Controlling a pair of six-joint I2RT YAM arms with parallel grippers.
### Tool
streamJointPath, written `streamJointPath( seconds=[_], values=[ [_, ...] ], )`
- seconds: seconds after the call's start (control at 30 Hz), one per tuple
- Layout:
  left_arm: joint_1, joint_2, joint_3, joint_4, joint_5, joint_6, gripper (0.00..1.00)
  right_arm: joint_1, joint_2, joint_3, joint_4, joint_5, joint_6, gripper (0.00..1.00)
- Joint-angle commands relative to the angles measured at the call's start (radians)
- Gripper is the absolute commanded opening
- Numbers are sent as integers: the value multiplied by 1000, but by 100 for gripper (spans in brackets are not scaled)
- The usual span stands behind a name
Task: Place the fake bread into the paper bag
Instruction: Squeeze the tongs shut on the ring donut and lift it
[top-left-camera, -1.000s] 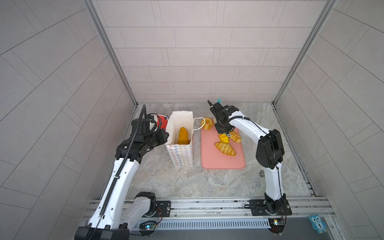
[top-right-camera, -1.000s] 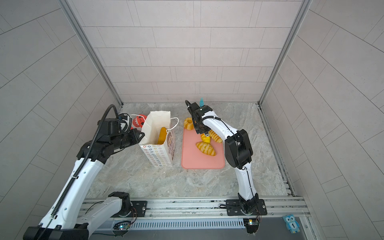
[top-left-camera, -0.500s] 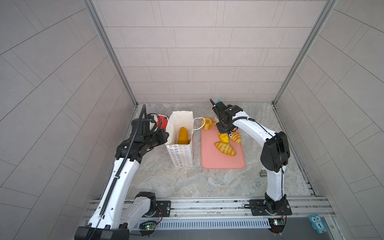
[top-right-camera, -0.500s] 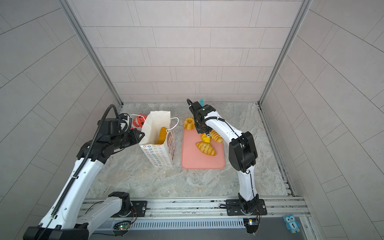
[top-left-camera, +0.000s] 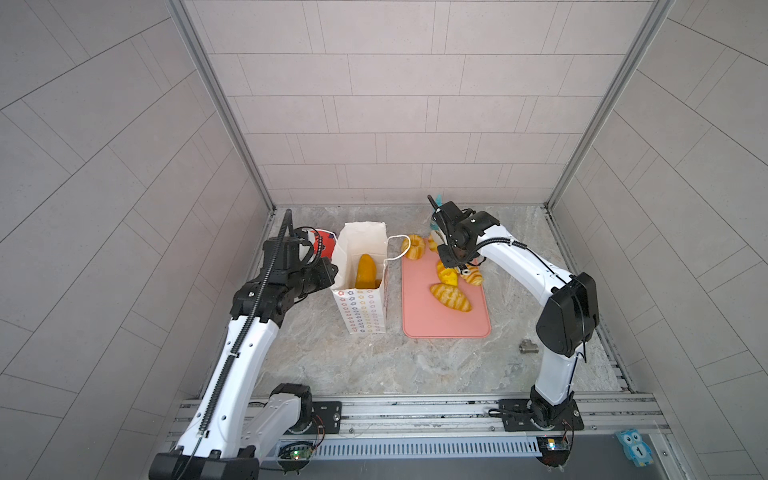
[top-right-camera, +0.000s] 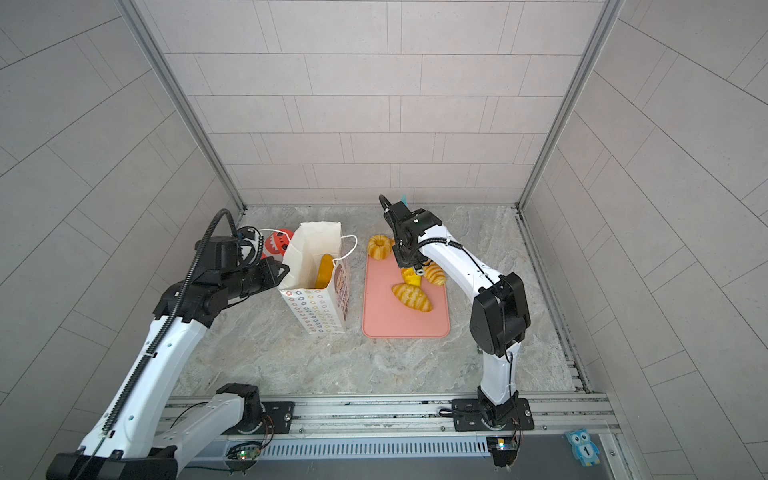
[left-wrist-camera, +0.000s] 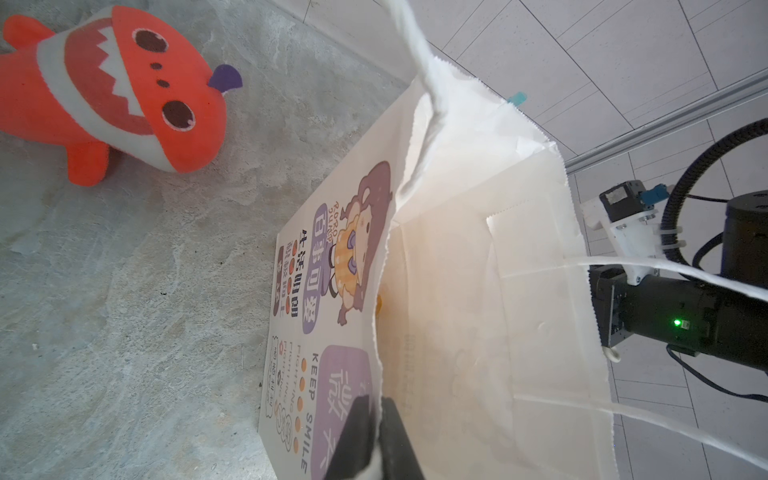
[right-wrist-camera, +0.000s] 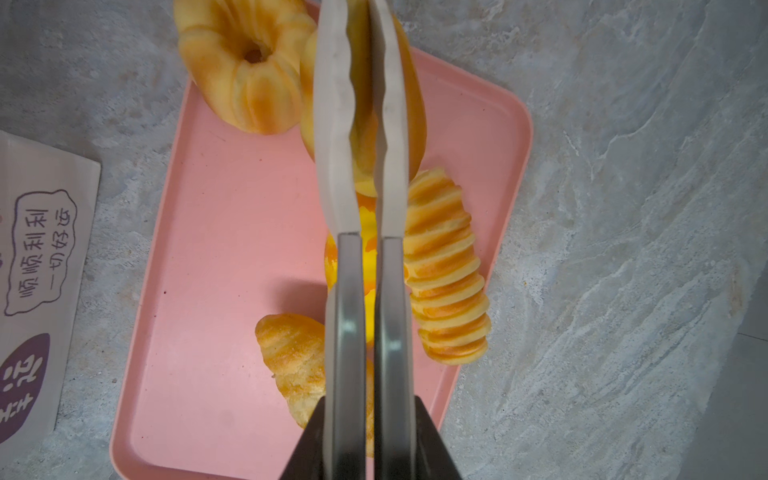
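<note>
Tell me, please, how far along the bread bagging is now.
Done: one long loaf stands inside the paper bag. In hand: the left pincer is shut on the bag's rim, and the right pincer is shut on a smooth bun at the pink tray. Left: that bun plus at least the fluted ring, the ribbed roll and the striped roll.

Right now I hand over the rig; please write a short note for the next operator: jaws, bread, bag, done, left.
Left gripper: jaws shut on the rim of the paper bag, which stands open.
Right gripper: jaws shut on a smooth bun over the pink tray; whether it is lifted I cannot tell.
Done: one long loaf stands in the bag.
Left: the held bun, the fluted ring, ribbed roll, scored loaf and small yellow piece, all on or at the tray.
</note>
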Motion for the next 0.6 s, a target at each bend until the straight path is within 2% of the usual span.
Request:
streamJointPath(
  seconds=[0.0,0.4,0.57],
  values=[
    [4,-10,16,-6,4,15,12,-5,-88,-17,13,-4,21,17],
    [5,-2,23,-3,5,15,12,-4,-252,-102,20,-21,26,17],
    [4,-3,24,-4,4,14,12,-4,-349,-178,100,-52,3,18]
  ],
)
